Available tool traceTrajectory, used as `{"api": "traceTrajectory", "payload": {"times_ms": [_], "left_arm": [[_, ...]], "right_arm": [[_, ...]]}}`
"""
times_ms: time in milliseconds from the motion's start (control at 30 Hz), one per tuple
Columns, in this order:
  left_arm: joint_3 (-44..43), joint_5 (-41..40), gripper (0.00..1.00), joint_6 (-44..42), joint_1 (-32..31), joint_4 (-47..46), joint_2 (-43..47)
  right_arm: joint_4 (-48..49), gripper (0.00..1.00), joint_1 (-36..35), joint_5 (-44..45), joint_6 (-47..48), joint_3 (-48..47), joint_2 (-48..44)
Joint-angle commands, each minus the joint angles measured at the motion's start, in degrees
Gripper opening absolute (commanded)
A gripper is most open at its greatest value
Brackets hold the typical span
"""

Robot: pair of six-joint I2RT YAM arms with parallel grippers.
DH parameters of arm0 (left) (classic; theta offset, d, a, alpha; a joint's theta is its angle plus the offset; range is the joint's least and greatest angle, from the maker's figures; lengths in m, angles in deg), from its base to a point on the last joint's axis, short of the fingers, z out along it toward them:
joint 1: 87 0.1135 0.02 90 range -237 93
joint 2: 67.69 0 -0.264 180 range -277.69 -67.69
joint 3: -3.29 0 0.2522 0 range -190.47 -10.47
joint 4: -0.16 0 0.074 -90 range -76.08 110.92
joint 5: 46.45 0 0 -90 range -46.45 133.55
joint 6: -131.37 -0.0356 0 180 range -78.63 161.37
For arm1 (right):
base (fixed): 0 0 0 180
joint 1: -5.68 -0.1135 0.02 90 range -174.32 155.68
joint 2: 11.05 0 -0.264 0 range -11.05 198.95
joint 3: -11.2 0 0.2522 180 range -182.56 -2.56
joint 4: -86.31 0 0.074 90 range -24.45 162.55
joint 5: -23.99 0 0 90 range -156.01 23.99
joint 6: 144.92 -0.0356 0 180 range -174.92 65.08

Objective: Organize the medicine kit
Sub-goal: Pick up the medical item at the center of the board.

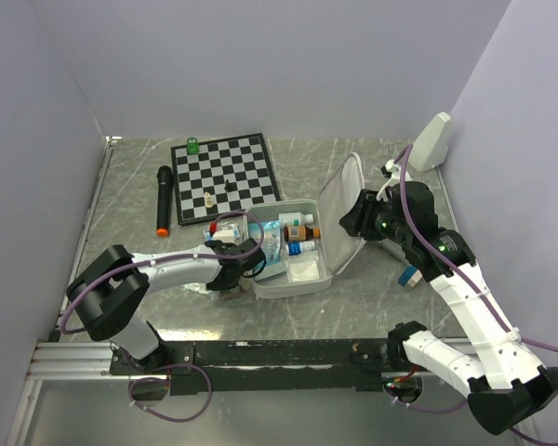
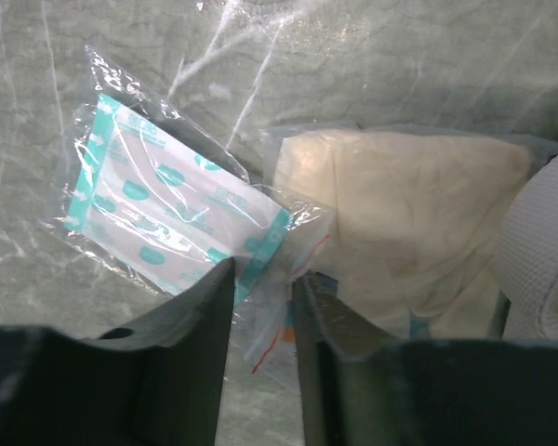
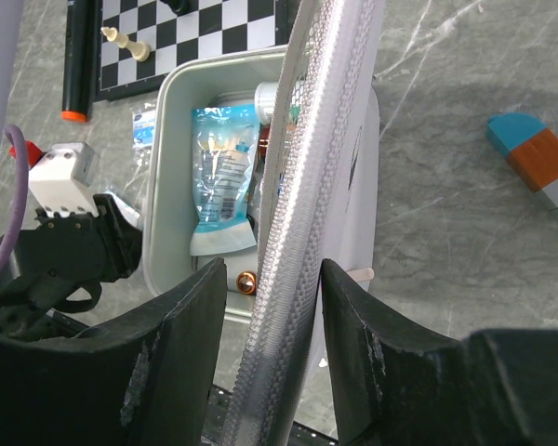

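The white medicine kit (image 1: 322, 277) lies open mid-table with its lid (image 1: 339, 206) raised on the right. A blue pouch (image 3: 223, 167), small bottles (image 1: 298, 230) and a white pad (image 1: 303, 269) lie inside. My right gripper (image 3: 274, 271) is open, its fingers on either side of the lid's zip rim (image 3: 302, 186); the right finger touches it. My left gripper (image 2: 263, 279) is low beside the kit's left wall (image 2: 539, 251), open with a narrow gap. A clear bag's corner lies between its fingers. A teal-patterned plaster bag (image 2: 167, 209) and a bag of cream material (image 2: 400, 214) lie just ahead on the table.
A black-and-white chessboard (image 1: 225, 175) with a few pieces lies behind the kit. A black microphone with an orange tip (image 1: 164, 197) lies to its left. A blue-and-orange block (image 3: 539, 158) lies right of the kit. A white object (image 1: 432, 141) stands at the back right.
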Motion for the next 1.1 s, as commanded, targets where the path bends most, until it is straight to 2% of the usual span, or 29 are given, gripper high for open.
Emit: {"api": "traceTrajectory", "payload": {"times_ms": [0, 233, 367, 500, 800, 933, 1067], "left_arm": [[2.2, 2.8, 0.32, -0.7, 0.4, -0.1, -0.6], [2.7, 2.8, 0.19, -0.3, 0.4, 0.3, 0.2], [2.5, 2.3, 0.01, 0.5, 0.4, 1.3, 1.1], [2.2, 1.4, 0.01, 1.9, 0.0, 3.0, 4.4], [-4.6, 1.2, 0.01, 3.4, -2.3, 9.3, 19.4], [-9.2, 4.4, 0.01, 1.0, -2.6, 6.1, 28.0], [-14.8, 7.7, 0.01, -2.1, -2.6, -0.3, 31.9]], "right_arm": [[1.7, 0.52, 0.0, -0.3, 0.6, 0.6, -0.8], [1.4, 0.52, 0.0, -0.4, 0.6, 0.4, -0.7], [1.3, 0.52, 0.0, -0.4, 0.6, 0.4, -0.7], [1.2, 0.52, 0.0, -0.4, 0.5, 0.3, -0.7], [1.2, 0.52, 0.0, -0.7, 0.3, -0.2, 0.2], [1.2, 0.53, 0.1, -0.9, 0.3, 0.1, 0.3], [1.1, 0.59, 0.0, -1.5, -0.2, -0.6, 0.7]]}}
